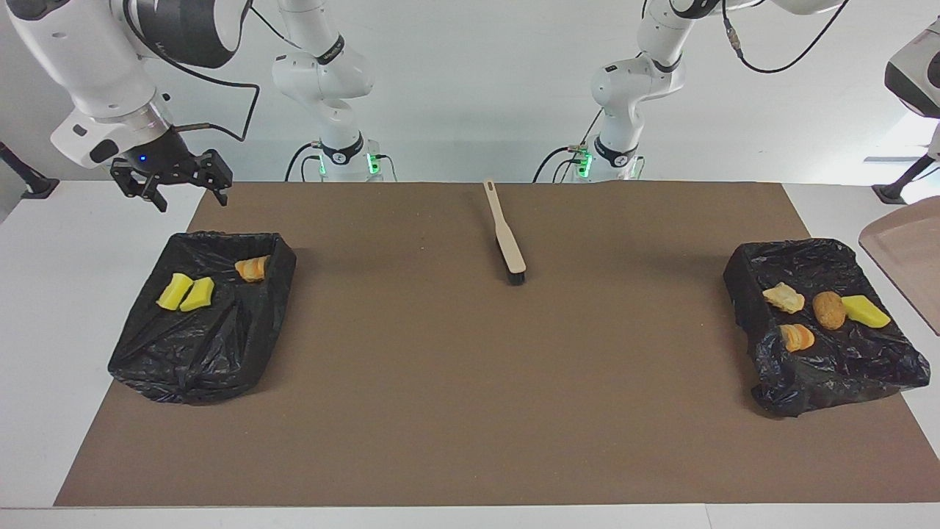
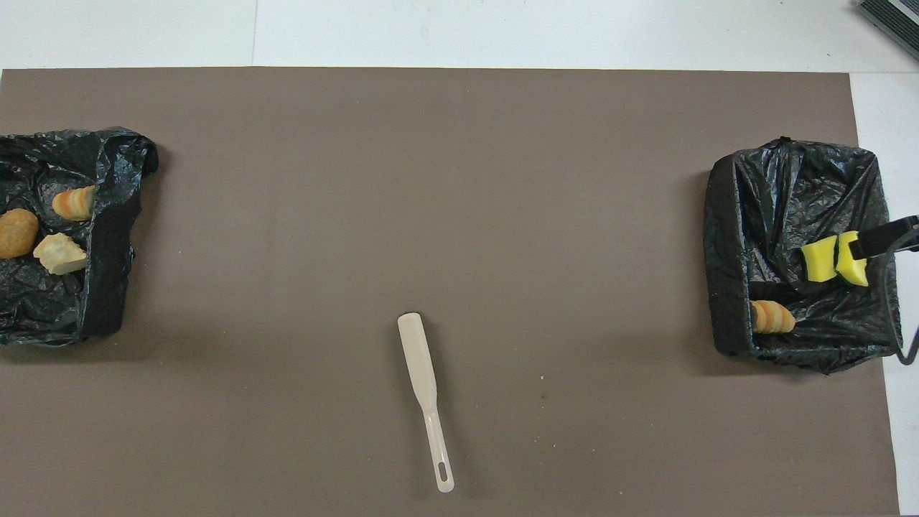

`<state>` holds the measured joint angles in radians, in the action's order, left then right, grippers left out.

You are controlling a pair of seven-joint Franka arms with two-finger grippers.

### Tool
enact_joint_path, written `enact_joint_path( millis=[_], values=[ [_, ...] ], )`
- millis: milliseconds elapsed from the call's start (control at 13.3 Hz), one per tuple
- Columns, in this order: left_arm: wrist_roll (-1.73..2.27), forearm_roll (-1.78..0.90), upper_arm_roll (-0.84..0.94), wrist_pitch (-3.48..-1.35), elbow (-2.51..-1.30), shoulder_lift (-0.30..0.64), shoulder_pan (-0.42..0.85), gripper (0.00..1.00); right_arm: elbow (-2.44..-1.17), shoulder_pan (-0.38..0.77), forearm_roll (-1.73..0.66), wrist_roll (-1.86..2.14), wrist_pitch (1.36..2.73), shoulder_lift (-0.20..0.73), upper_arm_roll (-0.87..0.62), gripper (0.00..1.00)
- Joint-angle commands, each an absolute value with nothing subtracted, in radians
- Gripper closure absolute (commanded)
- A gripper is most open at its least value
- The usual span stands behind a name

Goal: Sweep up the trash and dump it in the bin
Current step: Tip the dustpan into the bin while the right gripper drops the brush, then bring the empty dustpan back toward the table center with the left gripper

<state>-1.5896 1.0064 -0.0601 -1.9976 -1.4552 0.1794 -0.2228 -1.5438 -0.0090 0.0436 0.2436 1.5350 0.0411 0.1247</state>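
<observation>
All seven pieces of trash lie in two black-lined bins. The bin [image 1: 826, 323] at the left arm's end of the table holds four: a pale lump [image 1: 783, 297], an orange piece [image 1: 797, 337], a brown lump [image 1: 829, 309] and a yellow wedge [image 1: 865, 311]. The bin [image 1: 202, 323] at the right arm's end holds two yellow wedges [image 1: 186, 292] and an orange piece [image 1: 252, 268].

The dumping looks finished. The dustpan [image 1: 905, 261] hangs empty beside the first bin; the left gripper holding it is out of view, its jaws closed, presumably on the handle. The right gripper [image 1: 176, 178] hovers high over the bin at the right arm's end, jaws apart and empty.

What remains, I judge, is setting the dustpan down clear of the bin.

The brush [image 1: 504, 236] lies mid-mat, near the robots. The brown mat [image 1: 470, 411] covers a white table; a pale wall stands past the arm bases.
</observation>
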Motion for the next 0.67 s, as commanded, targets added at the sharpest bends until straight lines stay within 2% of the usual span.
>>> enact_joint_path(
  millis=[0,150,600],
  values=[
    [-1.565,0.985,-0.061,-1.942,-1.476,0.155,-0.193,1.00,-1.548,-0.005,-0.012,0.080,1.534,0.020,0.104,0.00],
    [-1.566,0.886,-0.061,-1.904,-1.505,0.137,-0.157,1.00,-1.584,0.017,-0.014,0.054,1.532,-0.009,0.101,0.00],
    [-1.473,0.635,-0.060,-1.833,-1.727,0.012,-0.059,1.00,-1.592,0.020,-0.021,0.049,1.532,-0.017,0.100,0.00]
  ],
)
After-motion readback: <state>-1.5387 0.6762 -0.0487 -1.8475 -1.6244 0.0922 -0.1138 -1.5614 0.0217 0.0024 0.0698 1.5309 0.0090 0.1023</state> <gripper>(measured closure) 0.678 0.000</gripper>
